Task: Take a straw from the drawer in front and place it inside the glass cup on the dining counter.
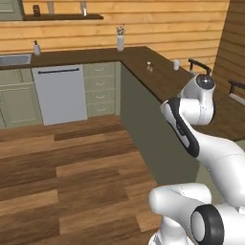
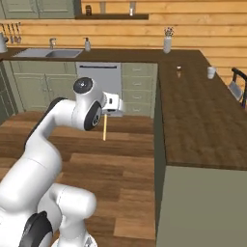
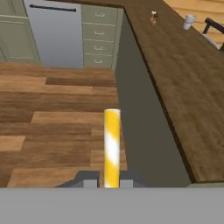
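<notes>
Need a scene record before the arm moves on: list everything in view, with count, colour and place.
straw: 1, yellow-tan, held in the gripper, above the wood floor
glass cup: 1, whitish, far end of the dining counter
dining counter: 1, dark brown top
shakers: small, brown, on the dining counter left of the glass cup
vase: 1, pale, far corner of the counter
dishwasher: 1, grey, under the back counter
sink: 1, grey, back counter
stools: dark-framed, beyond the dining counter
gripper: 1, dark, shut on the straw

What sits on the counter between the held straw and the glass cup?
In the hand view, bare dark brown wood-grain dining counter runs from the yellow-and-white striped straw to the small whitish glass cup; tiny brown shakers stand beside it.
</notes>
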